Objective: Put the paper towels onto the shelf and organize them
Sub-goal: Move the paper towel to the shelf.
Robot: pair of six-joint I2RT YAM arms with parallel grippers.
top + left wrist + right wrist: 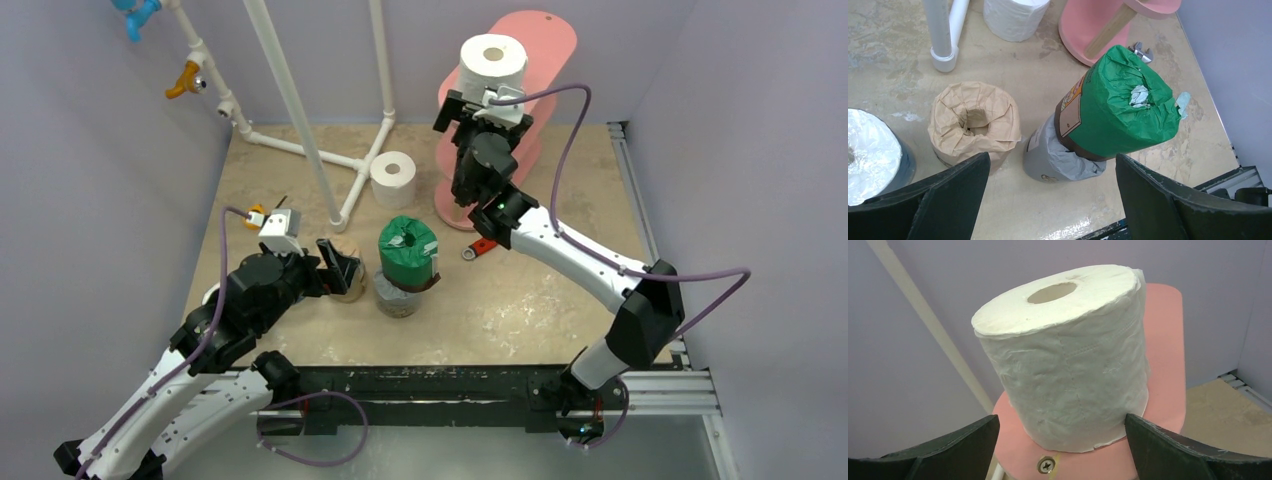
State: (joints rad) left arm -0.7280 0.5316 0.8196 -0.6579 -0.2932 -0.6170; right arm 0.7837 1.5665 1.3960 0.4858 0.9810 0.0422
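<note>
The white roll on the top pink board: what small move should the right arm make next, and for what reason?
Probably draw the right pincer straight back, without closing. The white roll stands upright on the shelf's top board, and the pincer is open, its fingers apart in front of the roll, so it seems placed. A sideways move might tip it.

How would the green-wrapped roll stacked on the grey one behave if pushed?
Likely to tip: the green-wrapped roll stands on the grey roll, whose crumpled wrapper looks uneven. Probably light and squashy, given its own creased paper wrap. Once toppled, its round body may roll.
</note>
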